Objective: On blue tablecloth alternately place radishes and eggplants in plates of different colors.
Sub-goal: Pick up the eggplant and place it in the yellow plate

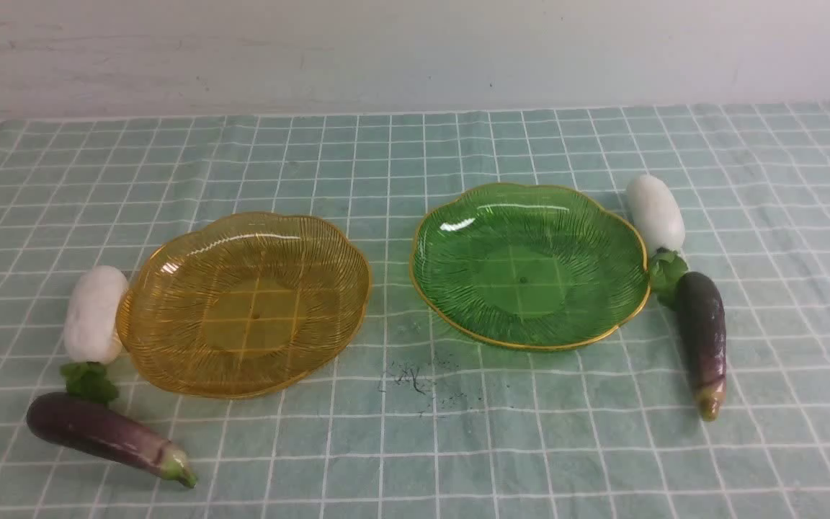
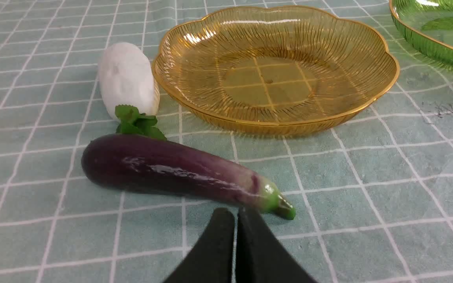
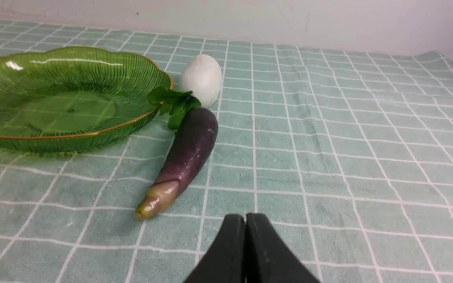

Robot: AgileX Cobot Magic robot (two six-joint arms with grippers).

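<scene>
Pale wall (image 1: 415,50) behind; the blue tablecloth (image 1: 415,461) covers the whole table, with a dark smudge (image 1: 411,378) on the near side between the plates. Front view, left to right: the left radish (image 1: 94,313) lies at 9 o'clock of the amber plate (image 1: 170,360), against or just beside its rim, leaves toward the robot. The left eggplant (image 1: 98,432) lies at 7 o'clock of that plate, just beyond the leaves, stem tip pointing to 4 o'clock. Amber plate empty. Green plate (image 1: 530,263) empty. The right radish (image 1: 656,213) sits at 2 o'clock of the green plate, its leaves by the rim near 3 o'clock. The right eggplant (image 1: 703,331) lies at 4 o'clock, blunt end meeting those leaves, stem tip toward 6 o'clock. Neither arm shows in the front view. The left gripper (image 2: 236,214), seen from its wrist camera, has its jaws closed together on nothing, just short of the left eggplant's stem end. The right gripper (image 3: 245,218) is likewise closed and empty, near the right eggplant's tip but apart from it. Assessment: nothing placed; the task stands at its first pick. The next move, in my judgement, calls for one gripper to open, descend across the chosen vegetable's mid-body and close there. It should keep clear of the leaves, which could drag the neighbouring item.
</scene>
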